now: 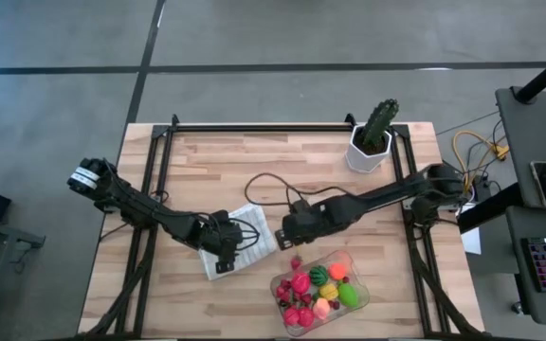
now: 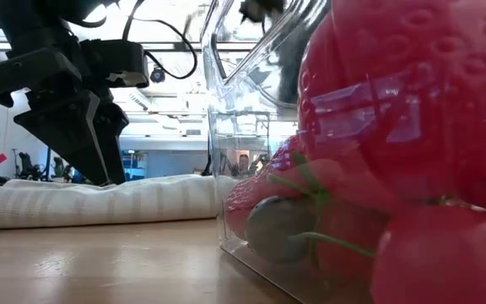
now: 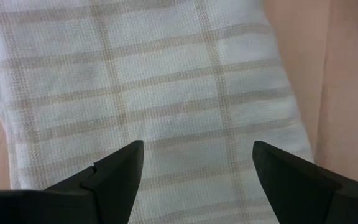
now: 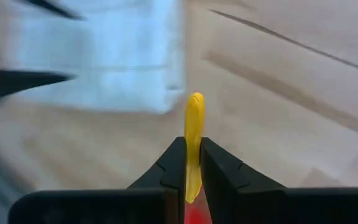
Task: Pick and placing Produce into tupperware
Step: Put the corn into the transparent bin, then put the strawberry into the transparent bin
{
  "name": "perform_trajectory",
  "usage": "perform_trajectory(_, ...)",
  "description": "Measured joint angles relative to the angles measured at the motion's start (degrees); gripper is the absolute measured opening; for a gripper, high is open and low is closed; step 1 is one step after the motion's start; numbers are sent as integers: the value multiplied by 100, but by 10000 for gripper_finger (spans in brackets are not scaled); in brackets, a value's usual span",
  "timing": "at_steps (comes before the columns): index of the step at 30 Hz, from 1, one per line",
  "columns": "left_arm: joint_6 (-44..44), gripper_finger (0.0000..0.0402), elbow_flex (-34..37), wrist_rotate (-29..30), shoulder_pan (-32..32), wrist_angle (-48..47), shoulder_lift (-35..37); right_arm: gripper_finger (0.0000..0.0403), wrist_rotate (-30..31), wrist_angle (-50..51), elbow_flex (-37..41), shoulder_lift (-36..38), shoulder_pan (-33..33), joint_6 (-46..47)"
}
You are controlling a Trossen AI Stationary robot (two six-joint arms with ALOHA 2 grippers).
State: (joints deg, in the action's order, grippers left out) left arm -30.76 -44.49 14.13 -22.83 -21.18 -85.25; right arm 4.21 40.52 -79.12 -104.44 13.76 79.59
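Four cameras: one overhead, one at tabletop height, one on each wrist.
High looks straight down; low sits against the tupperware [image 2: 251, 127]; the left wrist camera hangs close over the checked cloth [image 3: 148, 81] beyond its fingers, shared with the high and low views.

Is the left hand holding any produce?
No: the left hand is open over the cloth, with nothing between its fingers.
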Motion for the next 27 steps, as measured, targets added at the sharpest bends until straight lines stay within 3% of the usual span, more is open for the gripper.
perform_trajectory(5, -11, 286, 0, -20, 0, 18, 0, 34, -239, -9, -220, 563, 395, -361)
perform_trajectory(12, -33, 286, 0, -79, 0, 272, 0, 34, -414, 65, -257, 877, 1458, -1317)
perform_trajectory(15, 25, 286, 0, -306, 0, 566, 0, 38, -440, 363, -227, 858, 1780, -1099)
perform_trajectory(18, 118, 286, 0, -393, 0, 843, 0, 65, -430, 479, -208, 796, 1897, -552)
perform_trajectory(27, 712, 286, 0, -382, 115, 1756, 0, 201, -269, 783, -208, 679, 2012, 443)
